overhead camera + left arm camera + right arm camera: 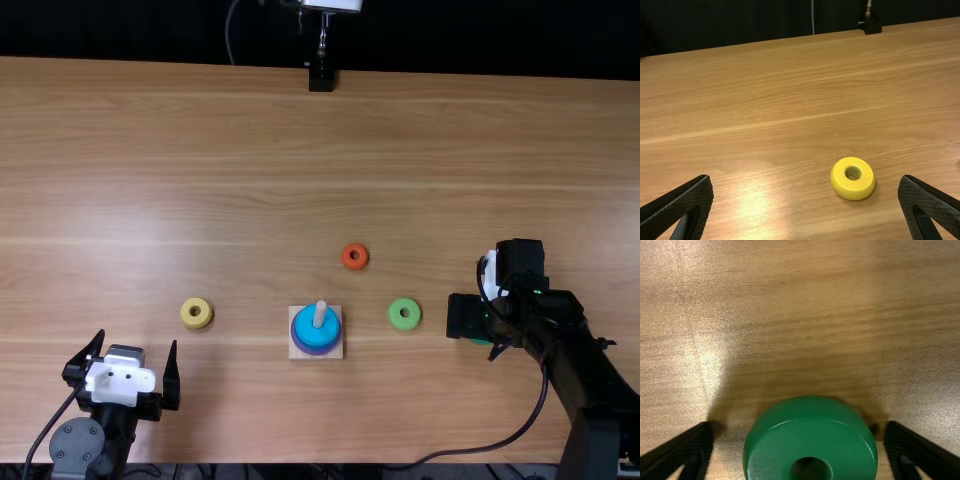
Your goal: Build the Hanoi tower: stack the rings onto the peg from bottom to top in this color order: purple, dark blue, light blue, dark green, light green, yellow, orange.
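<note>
Hanoi tower (318, 328) stands at the lower middle of the top view, light blue ring above purple, threaded on the peg (320, 312); dark blue between is hard to tell. Light green ring (404, 314) and orange ring (355, 256) lie apart, presumably awaiting their turns. In the left wrist view, the left gripper (805, 177) is spread, yellow ring (853, 179) lying free, since it comes late. In the right wrist view, the right gripper (801, 425) is spread astride the dark green ring (811, 440), apparently for grasping this next layer.
</note>
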`<action>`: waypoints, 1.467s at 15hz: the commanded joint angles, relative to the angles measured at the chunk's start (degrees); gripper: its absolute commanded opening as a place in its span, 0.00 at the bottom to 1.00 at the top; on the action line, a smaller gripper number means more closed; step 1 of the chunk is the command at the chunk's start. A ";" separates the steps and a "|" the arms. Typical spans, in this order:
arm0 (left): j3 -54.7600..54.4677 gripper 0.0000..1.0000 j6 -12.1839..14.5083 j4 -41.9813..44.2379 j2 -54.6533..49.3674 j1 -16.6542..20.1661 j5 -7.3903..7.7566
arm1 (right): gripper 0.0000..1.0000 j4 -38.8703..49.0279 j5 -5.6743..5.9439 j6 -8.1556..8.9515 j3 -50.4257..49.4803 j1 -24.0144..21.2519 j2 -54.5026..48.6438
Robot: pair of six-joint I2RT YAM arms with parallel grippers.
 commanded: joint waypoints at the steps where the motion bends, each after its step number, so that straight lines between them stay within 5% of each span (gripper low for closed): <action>1: -6.07 1.00 0.37 -4.84 -0.69 0.14 0.32 | 0.01 0.02 -0.11 0.59 1.41 -1.46 1.29; 7: -6.07 1.00 0.37 -4.84 -0.69 0.14 0.32 | 0.00 -1.35 -0.22 0.59 4.14 -1.81 0.94; 11: -6.07 1.00 0.37 -4.84 -0.69 0.14 0.43 | 0.00 -15.06 -0.32 0.28 13.19 -0.40 -1.69; 16: -6.07 1.00 0.37 -4.84 -0.69 0.14 0.32 | 0.00 -24.34 -0.43 -0.46 24.44 9.35 -6.09; 18: -6.07 1.00 0.37 -4.84 -0.69 0.14 0.32 | 0.00 -25.50 -1.59 -0.57 28.66 13.92 -6.18; 22: -6.07 1.00 0.37 -4.84 -0.69 0.14 0.32 | 0.00 -31.93 -1.90 -0.25 36.48 24.38 -6.00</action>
